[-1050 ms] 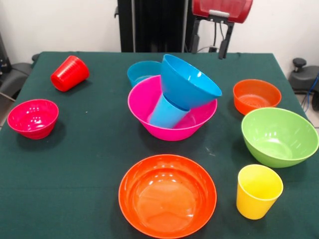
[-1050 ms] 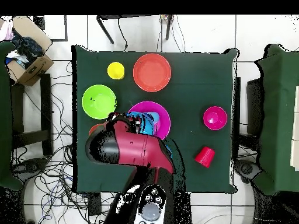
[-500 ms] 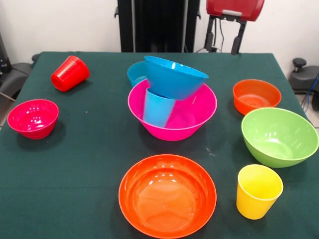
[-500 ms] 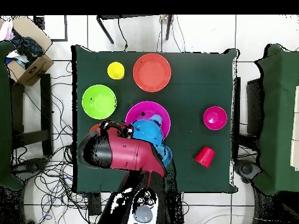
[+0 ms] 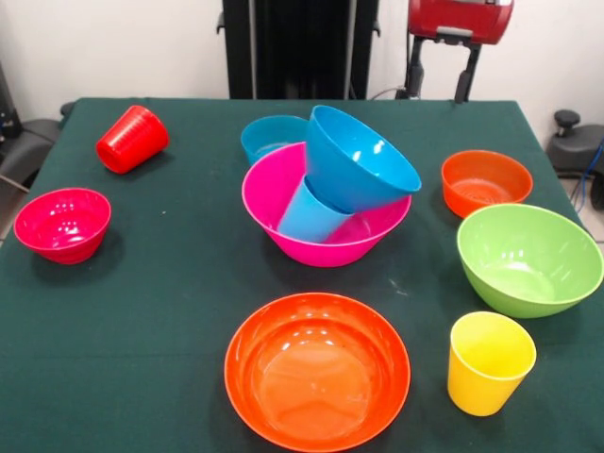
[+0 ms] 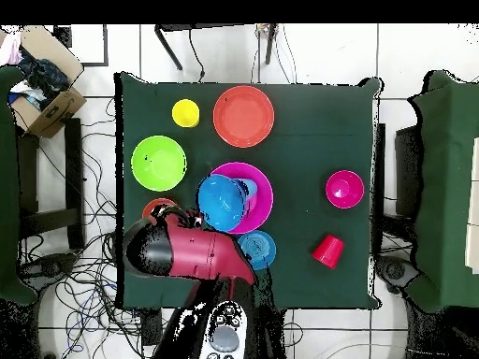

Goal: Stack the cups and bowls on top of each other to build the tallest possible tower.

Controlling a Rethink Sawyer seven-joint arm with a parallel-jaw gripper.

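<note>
The tower's base, the large pink bowl [image 5: 274, 203] [image 6: 261, 198], stands mid-table. Inside it a light blue cup [image 5: 307, 212] leans over, and the large blue bowl [image 5: 363, 165] [image 6: 222, 201] rests tilted on the cup and on the pink rim. My gripper [image 5: 439, 80] hangs open and empty at the far right, clear of the tower, above the table's back edge. Loose on the table are a red cup [image 5: 132, 139] on its side, a yellow cup [image 5: 490, 362], a small red bowl [image 5: 62, 224] and a small blue bowl [image 5: 269, 137] behind the tower.
A large orange bowl [image 5: 317, 370] sits at the front, and a green bowl [image 5: 528, 258] and a small orange bowl [image 5: 486, 182] are at the right. In the overhead view the red arm [image 6: 187, 252] partly covers the small orange bowl [image 6: 154, 204].
The gripper has drawn away to the right in the front view. The blue bowl and the cup under it rocked towards level and have tipped back to the right.
</note>
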